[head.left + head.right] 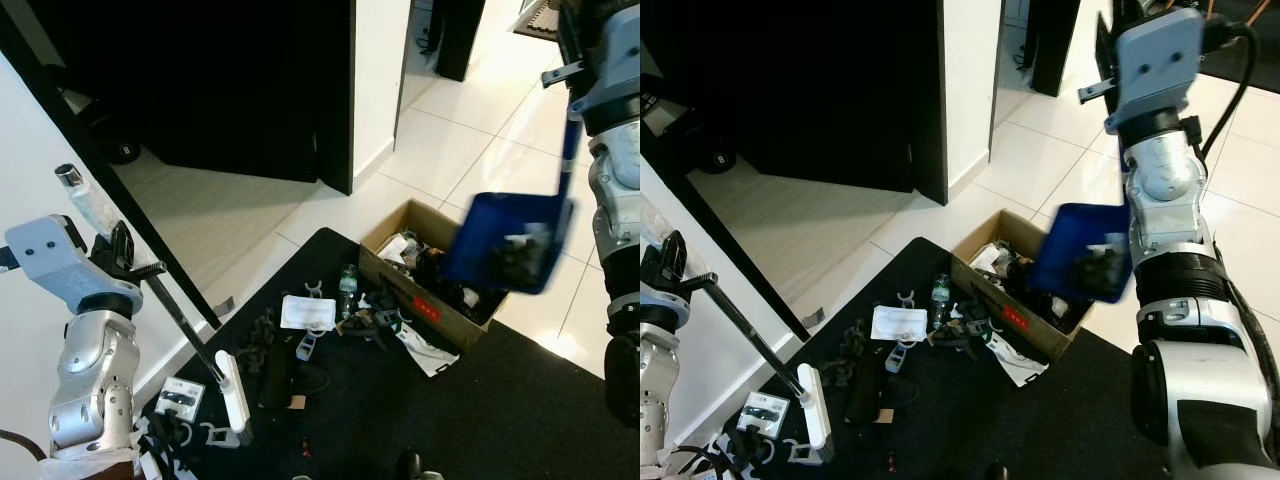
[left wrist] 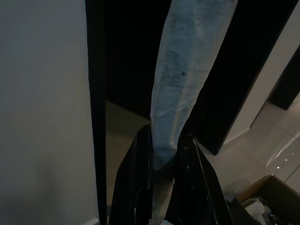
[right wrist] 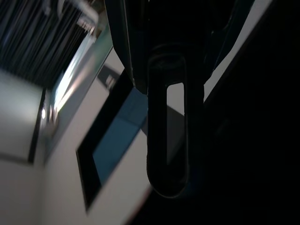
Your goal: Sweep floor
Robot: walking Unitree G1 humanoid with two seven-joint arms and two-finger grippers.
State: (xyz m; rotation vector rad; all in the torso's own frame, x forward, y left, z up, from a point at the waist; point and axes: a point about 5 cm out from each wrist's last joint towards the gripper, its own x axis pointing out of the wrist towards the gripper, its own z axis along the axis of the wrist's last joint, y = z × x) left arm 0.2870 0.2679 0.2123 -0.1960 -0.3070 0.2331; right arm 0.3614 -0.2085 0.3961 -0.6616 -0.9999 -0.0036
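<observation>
Left gripper (image 1: 120, 250) clamps the broom handle (image 1: 185, 330) near its upper end at left, its white head (image 1: 232, 390) on the black mat (image 1: 480, 420).

Head views: blue dustpan (image 1: 1082, 265) tilted above cardboard box (image 1: 1015, 265). Left wrist: fingers (image 2: 140, 178) pinch the taped handle. Right wrist: dark, dustpan's looped grip; fingers' state unclear.

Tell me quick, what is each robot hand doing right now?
Left hand: closed on the broom handle.
Right hand: holding the blue dustpan up by its handle, over the cardboard box.
</observation>
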